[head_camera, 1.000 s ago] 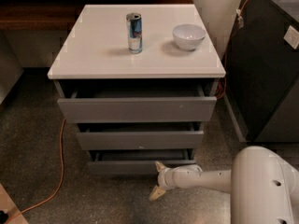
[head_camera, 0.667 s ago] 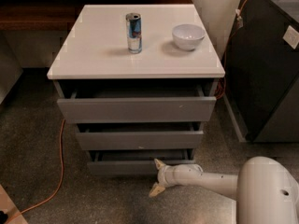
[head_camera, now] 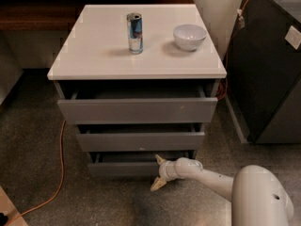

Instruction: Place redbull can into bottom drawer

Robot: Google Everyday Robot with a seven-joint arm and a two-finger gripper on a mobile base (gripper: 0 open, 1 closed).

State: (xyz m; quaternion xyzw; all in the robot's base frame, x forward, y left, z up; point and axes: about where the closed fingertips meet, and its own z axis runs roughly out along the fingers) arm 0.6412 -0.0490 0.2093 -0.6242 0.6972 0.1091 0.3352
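Observation:
The redbull can (head_camera: 134,33) stands upright on the white top of the drawer cabinet (head_camera: 94,55), left of centre. All three grey drawers are pulled out a little. The bottom drawer (head_camera: 124,168) is the lowest and shallowest, open only a small way. My gripper (head_camera: 158,173) is low near the floor, right in front of the bottom drawer's front panel near its right half. Its fingers (head_camera: 157,184) are spread, one at the panel's top edge and one below it, with nothing held.
A white bowl (head_camera: 189,36) sits right of the can on the cabinet top. A dark grey cabinet (head_camera: 273,69) stands to the right. An orange cable (head_camera: 59,173) runs along the floor on the left. My white arm (head_camera: 244,192) fills the lower right.
The gripper has stayed at the bottom drawer's front, shifting only slightly. The arm's white body has slid a little lower in view. The can and bowl are unmoved.

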